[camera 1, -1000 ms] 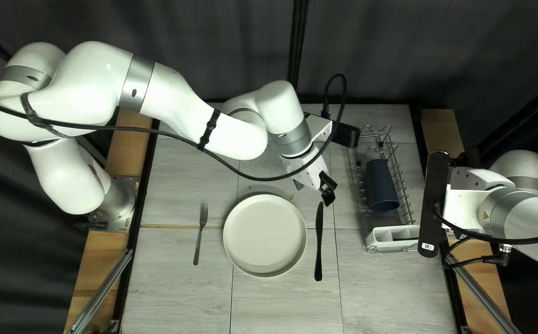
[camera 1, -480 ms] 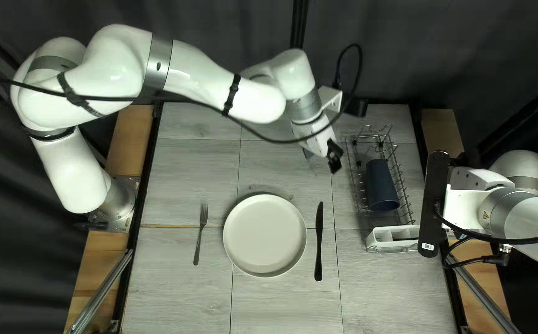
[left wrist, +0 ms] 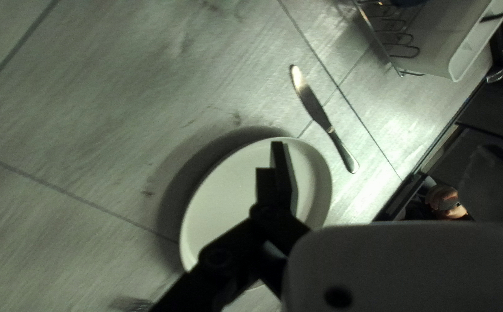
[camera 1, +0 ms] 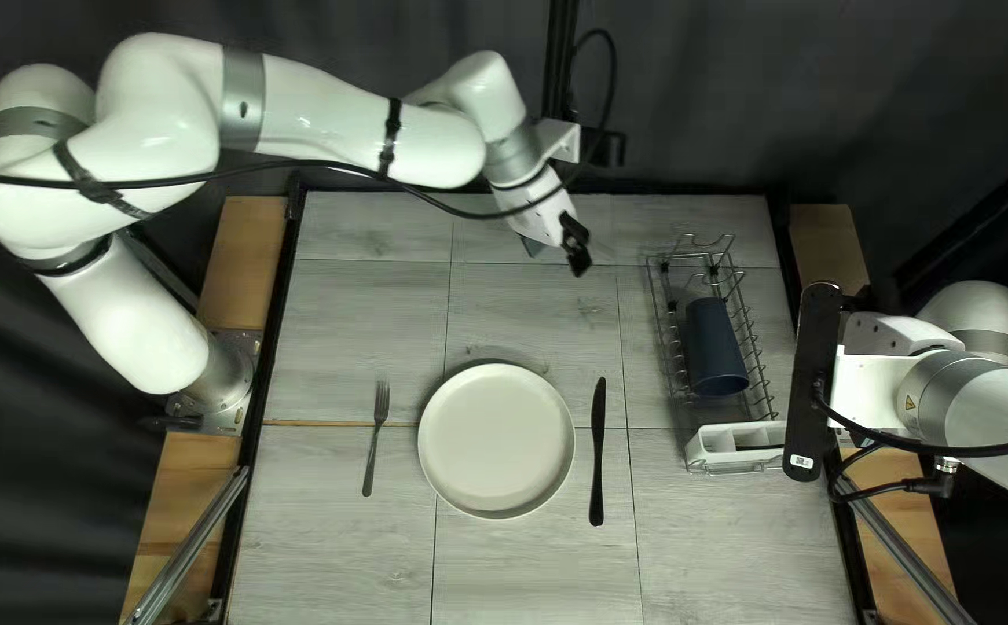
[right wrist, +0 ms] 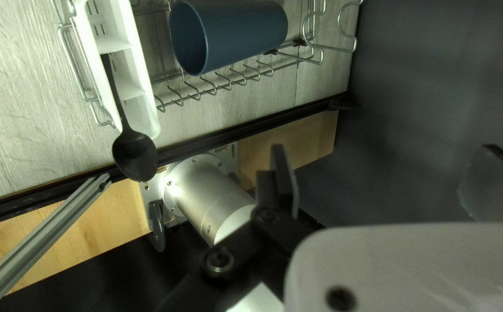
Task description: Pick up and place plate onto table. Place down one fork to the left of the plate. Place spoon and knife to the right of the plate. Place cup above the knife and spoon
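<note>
Left gripper (camera 1: 577, 255) has backed off from the far tip of the knife (camera 1: 598, 451) toward the table's far edge; plate (camera 1: 497, 441), fork (camera 1: 376, 438) and knife show no shift. I take the knife placement as done: it lies right of the plate, the fork left. This gripper is open; I see nothing carried in it.

Outstanding: spoon and cup. Spoon (right wrist: 136, 155) sits in the white holder (right wrist: 125, 69) on the rack, its bowl jutting past the holder's end toward the right arm's base. Cup (camera 1: 713, 346) lies on its side in the wire rack (camera 1: 763, 382).

Right gripper (right wrist: 279, 167) hangs off the table's right side; it is open and empty too. It seems better placed for the spoon. Likely obstacles: holder walls around the handle, wires close beside the cup, which will need turning upright.
</note>
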`<move>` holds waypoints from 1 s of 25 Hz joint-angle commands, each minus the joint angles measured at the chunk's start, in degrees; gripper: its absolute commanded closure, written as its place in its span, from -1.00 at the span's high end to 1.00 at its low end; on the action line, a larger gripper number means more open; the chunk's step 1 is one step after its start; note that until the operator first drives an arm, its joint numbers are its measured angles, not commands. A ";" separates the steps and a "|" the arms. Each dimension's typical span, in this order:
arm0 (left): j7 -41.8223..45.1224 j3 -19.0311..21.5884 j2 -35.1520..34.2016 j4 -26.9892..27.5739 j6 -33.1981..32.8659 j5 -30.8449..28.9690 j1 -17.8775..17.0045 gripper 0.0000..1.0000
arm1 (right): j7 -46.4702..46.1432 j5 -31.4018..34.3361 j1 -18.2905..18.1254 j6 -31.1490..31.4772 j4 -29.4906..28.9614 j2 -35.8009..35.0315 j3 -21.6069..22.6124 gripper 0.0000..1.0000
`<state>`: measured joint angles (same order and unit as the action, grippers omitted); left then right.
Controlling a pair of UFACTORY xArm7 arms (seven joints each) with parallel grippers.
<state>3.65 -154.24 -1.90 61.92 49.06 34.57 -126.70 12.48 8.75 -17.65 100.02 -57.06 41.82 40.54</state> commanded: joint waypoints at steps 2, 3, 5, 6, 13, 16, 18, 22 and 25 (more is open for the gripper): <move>-4.57 -2.60 1.28 -0.92 3.31 1.61 2.72 1.00 | 0.00 0.00 0.00 0.00 0.00 0.00 0.00 1.00; -5.26 -3.00 1.42 -0.97 3.76 1.79 3.10 1.00 | 0.00 0.00 0.00 0.00 0.00 0.00 0.00 1.00; -7.70 -4.20 1.38 -0.87 5.02 2.43 4.30 1.00 | 0.00 0.00 0.00 0.00 0.00 0.00 0.00 1.00; -8.63 -4.60 1.21 -0.79 5.42 2.71 4.72 1.00 | 0.00 0.00 0.00 0.00 0.00 0.00 0.00 1.00; -14.64 -7.51 1.15 -2.37 7.70 4.75 7.79 1.00 | 0.00 0.00 0.00 0.00 0.00 0.00 0.00 1.00; -15.84 -8.38 2.77 -4.23 8.44 5.48 8.63 1.00 | 0.00 0.00 0.00 0.00 0.00 0.00 0.00 1.00; -16.36 -8.98 4.59 -5.87 8.93 6.13 9.13 1.00 | 0.00 0.00 0.00 0.00 0.00 0.00 0.00 1.00; -17.26 -9.94 8.80 -9.58 9.63 7.41 9.78 1.00 | 0.00 0.00 0.00 0.00 0.00 0.00 0.00 1.00; -18.00 -10.68 11.14 -12.14 9.70 8.14 10.24 1.00 | 0.00 0.00 0.00 0.00 0.00 0.00 0.00 1.00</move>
<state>-13.73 -164.29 7.35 51.78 58.62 42.03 -116.86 12.48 8.75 -17.65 100.02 -57.06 41.82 40.54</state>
